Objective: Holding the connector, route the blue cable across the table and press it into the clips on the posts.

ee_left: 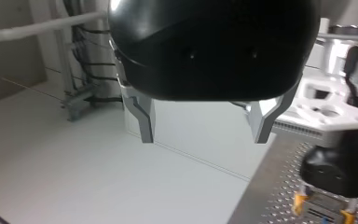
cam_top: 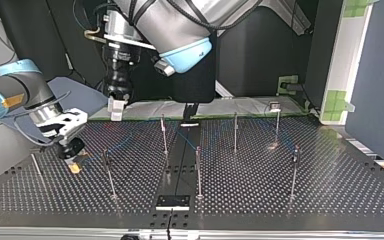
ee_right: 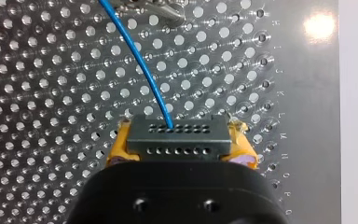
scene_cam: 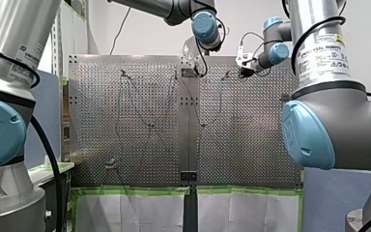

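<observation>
Snugly clamped boxy connector (ee_right: 177, 129), yellow-padded right pincer (ee_right: 179, 151), blue cable (ee_right: 142, 65)

Blue cable (ee_right: 141, 61), grey connector (ee_right: 177, 137) (yellow pads (ee_right: 119, 147))

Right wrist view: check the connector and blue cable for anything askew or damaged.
Nothing stands out. The connector sits square in my right gripper, between its yellow pads, and the blue cable leaves it in one smooth curve, unkinked, across the perforated table.

Blue cable (ee_right: 141, 63) arcs from dark connector (ee_right: 177, 137) w/ hole rows.
</observation>
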